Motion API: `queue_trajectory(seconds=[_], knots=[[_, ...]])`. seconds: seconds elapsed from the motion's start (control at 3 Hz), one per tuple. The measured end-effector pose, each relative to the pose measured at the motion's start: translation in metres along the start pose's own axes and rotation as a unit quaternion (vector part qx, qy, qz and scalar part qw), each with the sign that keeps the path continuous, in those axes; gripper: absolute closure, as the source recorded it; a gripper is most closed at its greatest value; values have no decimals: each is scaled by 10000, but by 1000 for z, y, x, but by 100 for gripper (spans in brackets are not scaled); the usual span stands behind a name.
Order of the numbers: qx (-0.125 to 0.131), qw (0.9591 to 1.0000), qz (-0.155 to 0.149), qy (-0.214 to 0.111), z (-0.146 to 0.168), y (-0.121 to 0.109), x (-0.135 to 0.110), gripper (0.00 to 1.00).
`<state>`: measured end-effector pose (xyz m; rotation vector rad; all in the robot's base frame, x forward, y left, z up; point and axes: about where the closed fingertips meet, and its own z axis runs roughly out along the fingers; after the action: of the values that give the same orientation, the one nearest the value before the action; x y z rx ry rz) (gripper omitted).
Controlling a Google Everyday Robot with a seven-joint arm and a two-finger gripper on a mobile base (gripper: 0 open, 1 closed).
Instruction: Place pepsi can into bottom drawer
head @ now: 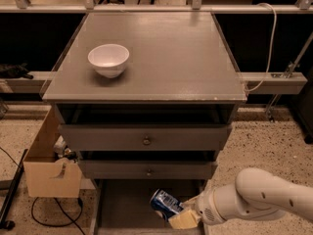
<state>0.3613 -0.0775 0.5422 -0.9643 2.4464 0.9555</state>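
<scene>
The blue pepsi can (165, 203) is tilted on its side in my gripper (177, 214), which is shut on it with pale yellow fingers (184, 220). The can hangs just above the grey floor of the open bottom drawer (122, 207), toward its right side and in front of the lower knobbed drawer front. My white arm (259, 199) reaches in from the lower right.
A white bowl (108, 59) sits on the cabinet top (161, 53) at the left. Two closed drawers with round knobs (146, 141) are above the open one. A cardboard box (49, 173) and cables lie on the floor to the left.
</scene>
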Motion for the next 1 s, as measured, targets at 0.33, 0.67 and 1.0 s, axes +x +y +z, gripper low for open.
queue_trajectory(seconds=[0.33, 0.67, 1.0], knots=[[217, 9996, -155, 101, 26, -31, 15, 100], [621, 9979, -187, 58, 42, -73, 20, 100], [621, 9979, -187, 58, 42, -73, 20, 100]])
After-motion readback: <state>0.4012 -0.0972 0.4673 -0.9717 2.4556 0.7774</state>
